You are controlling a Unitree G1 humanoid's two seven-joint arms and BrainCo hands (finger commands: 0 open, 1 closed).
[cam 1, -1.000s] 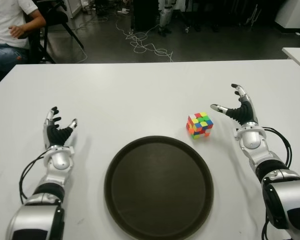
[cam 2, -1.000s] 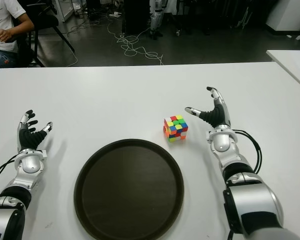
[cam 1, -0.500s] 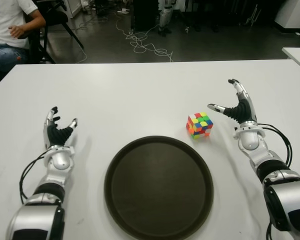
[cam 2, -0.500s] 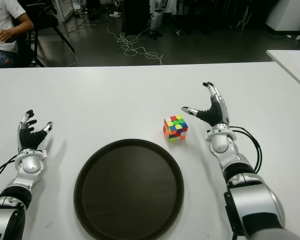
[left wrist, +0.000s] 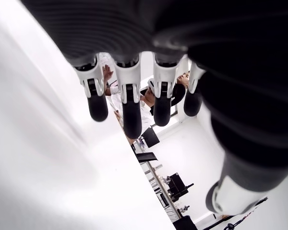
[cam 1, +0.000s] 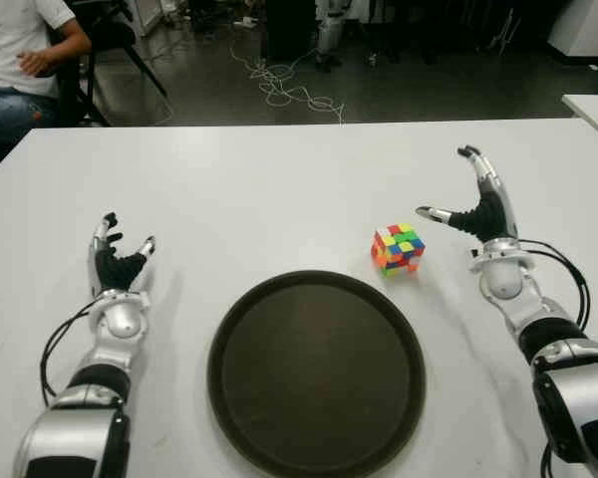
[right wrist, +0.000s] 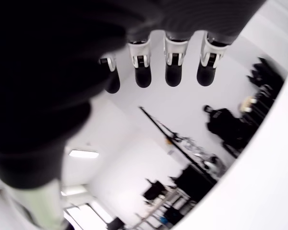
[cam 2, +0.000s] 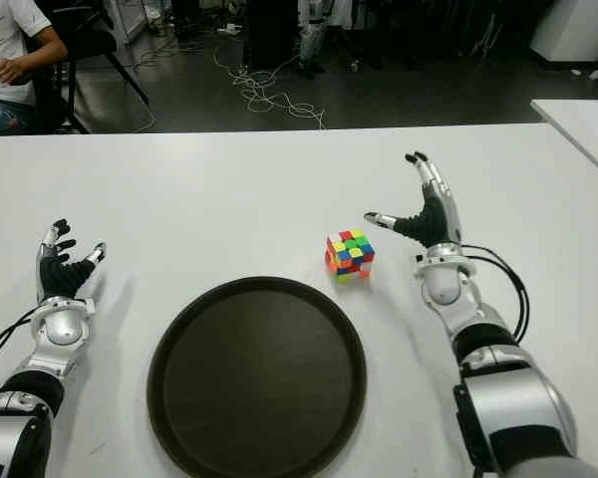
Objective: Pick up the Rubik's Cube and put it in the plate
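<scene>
White table (cam 1: 279, 179), big dark round plate (cam 1: 317, 368) lying near-left of the right hand (cam 1: 483, 214), Rubik's Cube (cam 1: 398, 249) on the table just left of that hand's thumb, apart from it, close beyond the plate's rim. Right hand spread wide, holding nothing, fingers up. Left hand (cam 1: 115, 264) off to the left of the plate, also spread, empty, idle. To grasp well I'd tip the palm down over the cube, thumb and fingers on opposite flat faces, not corners, then close
</scene>
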